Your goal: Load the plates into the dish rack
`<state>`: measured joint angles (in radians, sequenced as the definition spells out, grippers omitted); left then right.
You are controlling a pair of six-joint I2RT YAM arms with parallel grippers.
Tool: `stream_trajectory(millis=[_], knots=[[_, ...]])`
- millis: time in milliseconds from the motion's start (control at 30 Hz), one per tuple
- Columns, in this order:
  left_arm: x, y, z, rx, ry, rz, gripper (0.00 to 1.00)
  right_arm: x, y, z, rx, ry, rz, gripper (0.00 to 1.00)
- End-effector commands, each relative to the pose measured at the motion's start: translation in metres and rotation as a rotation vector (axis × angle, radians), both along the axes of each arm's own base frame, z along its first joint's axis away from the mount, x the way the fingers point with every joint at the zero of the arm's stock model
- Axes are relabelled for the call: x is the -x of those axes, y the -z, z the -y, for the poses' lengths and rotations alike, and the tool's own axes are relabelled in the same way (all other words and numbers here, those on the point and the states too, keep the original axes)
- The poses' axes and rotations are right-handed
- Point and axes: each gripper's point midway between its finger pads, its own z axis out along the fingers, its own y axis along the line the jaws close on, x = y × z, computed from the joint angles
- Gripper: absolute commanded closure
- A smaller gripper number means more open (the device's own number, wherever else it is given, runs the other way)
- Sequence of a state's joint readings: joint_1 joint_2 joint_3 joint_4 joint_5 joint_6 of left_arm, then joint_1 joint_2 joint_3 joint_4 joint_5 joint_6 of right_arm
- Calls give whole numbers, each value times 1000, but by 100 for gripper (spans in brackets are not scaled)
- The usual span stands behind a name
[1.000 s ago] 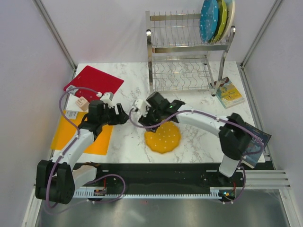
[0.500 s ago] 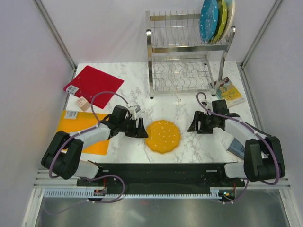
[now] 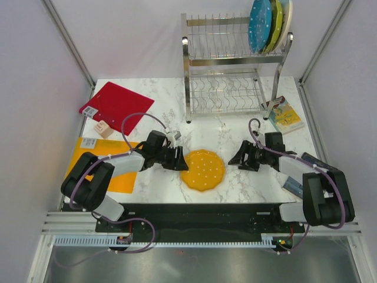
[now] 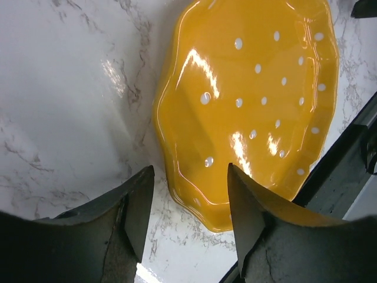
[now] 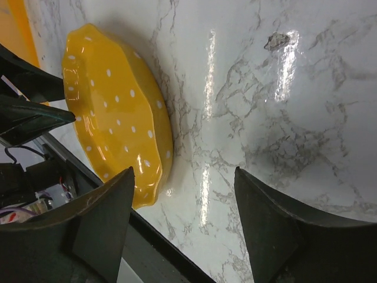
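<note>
Three plates (image 3: 260, 26) stand upright in the top tier of your dish rack (image 3: 232, 59); the orange plate (image 3: 202, 170) lies flat on the surface (image 3: 224, 132). Your left pincer (image 3: 177, 159) gapes open at its left rim, gripping nothing, and your right pincer (image 3: 237, 158) hangs open near its right side.

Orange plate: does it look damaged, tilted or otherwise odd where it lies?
Nothing stands out. The orange plate lies flat and whole on the marble table, between the open left gripper and the open right gripper. No chip, crack or spill shows. It is simply not yet in the dish rack.
</note>
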<state>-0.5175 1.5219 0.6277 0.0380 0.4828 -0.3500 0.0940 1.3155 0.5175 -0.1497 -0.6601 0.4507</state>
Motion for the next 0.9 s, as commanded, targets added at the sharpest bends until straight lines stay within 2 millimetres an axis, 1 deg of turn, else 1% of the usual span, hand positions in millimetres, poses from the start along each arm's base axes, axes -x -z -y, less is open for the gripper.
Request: stream_trajectory(millis=[0,100,200,233,300,400,467,600,700,867], knots=[[-16,1,4,8,-54,30,41,-10,6,-8,-62,-4,-14,24],[-16,3,5,15,-48,26,44,-13,16,-11,-61,-13,-36,24],[-14,1,7,27,-34,19,53,-12,21,-15,-56,-34,-50,24],[-13,2,8,30,-28,17,59,-16,20,-17,-58,-41,-28,24],[-12,1,7,37,-23,10,65,-12,20,-24,-70,-70,-28,23],[-11,2,7,58,-14,0,82,-7,22,-33,-75,-109,-37,23],[-7,3,9,86,6,-28,97,-4,24,-37,-77,-128,-46,23],[-16,1,6,131,-22,-27,98,-1,34,-41,-75,-147,-87,22],[-21,1,7,135,-25,-17,98,0,39,-48,-78,-172,-103,21],[-28,-5,11,148,-35,-9,98,-1,38,-66,-95,-224,-112,21]])
